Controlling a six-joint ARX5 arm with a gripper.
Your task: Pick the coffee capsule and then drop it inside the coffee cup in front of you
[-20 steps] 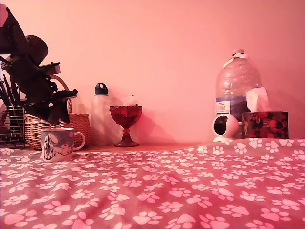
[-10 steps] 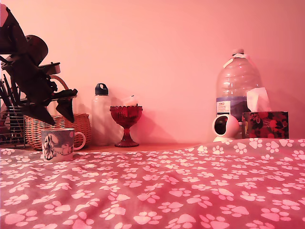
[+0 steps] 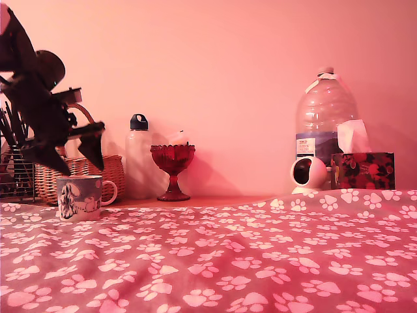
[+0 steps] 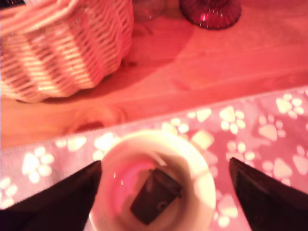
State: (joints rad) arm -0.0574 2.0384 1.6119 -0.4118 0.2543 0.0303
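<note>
The coffee cup [image 3: 79,197] stands at the exterior view's left on the paw-print cloth, its handle toward that view's right. My gripper [image 3: 82,168] hangs just above it, open, with its dark fingers spread to either side of the cup's mouth. In the wrist view I look straight down into the cup [image 4: 159,136], with the gripper [image 4: 164,162] empty above the opening. A small dark tapered pod, which looks like the coffee capsule [image 4: 155,196], lies on its side at the bottom of the cup. From the exterior view the capsule is hidden.
A wicker basket [image 3: 112,168] [image 4: 62,48] and a wire mesh holder [image 3: 16,176] stand close behind the cup. Further along are a white bottle [image 3: 137,160] and a red goblet [image 3: 172,166] [image 4: 211,12]. At the exterior view's right stand a large water bottle [image 3: 324,117], a round white device [image 3: 307,174] and a tissue box [image 3: 362,169].
The gripper's fingers were closer together a moment ago and have since spread apart above the cup. The arm has shifted only slightly.
</note>
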